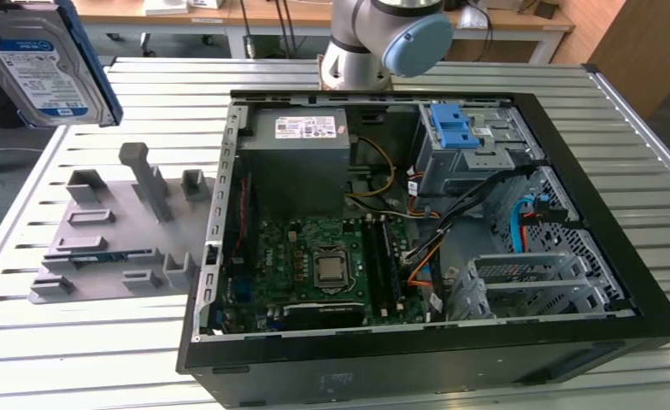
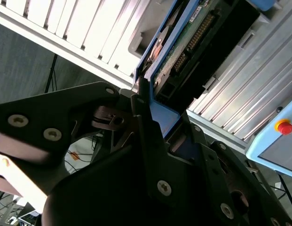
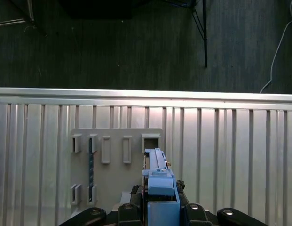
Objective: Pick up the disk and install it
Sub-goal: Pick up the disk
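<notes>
Silver-metal rectangular disk (image 1: 41, 61) in a blue plastic bracket, clamped edge-on between the black gripper's (image 2: 157, 115) fingers, hangs above the grey slotted fixture (image 1: 107, 248) on the ribbed metal table (image 1: 85, 359), apart from the open black computer case (image 1: 426, 352).

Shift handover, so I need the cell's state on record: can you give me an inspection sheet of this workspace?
Surface: slatted metal table, carrying open case and grey fixture.
Job's things: disk in the air, off the fixture.
Clutter: nothing seen.
Grippers: fingers shut on disk's blue bracket.
Cables: bundle inside case.
Surroundings: arm base, wooden benches behind.
</notes>
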`<state>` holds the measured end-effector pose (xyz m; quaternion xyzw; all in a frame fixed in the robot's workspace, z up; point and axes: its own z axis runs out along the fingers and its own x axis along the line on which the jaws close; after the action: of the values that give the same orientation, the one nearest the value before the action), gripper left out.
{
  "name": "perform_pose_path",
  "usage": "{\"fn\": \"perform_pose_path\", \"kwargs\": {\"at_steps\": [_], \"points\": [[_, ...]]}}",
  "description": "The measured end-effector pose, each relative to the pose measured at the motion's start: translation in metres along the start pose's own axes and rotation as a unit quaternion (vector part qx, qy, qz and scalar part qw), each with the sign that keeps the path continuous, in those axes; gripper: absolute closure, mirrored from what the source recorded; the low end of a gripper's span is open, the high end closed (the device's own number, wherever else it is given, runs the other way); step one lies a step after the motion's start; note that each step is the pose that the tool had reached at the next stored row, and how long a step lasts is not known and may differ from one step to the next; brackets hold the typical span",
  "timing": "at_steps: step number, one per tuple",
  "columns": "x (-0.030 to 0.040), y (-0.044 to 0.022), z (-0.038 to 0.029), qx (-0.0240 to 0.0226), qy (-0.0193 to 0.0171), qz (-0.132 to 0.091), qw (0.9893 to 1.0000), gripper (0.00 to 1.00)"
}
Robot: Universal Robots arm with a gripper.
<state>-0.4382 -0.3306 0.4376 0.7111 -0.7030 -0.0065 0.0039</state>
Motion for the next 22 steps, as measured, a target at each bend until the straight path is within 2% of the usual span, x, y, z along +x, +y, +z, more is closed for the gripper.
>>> {"fn": "perform_pose_path", "kwargs": {"at_steps": [22], "points": [[-0.0001,0.0003,-0.0192,0.0,0.0,0.0,1.0,0.64]]}}
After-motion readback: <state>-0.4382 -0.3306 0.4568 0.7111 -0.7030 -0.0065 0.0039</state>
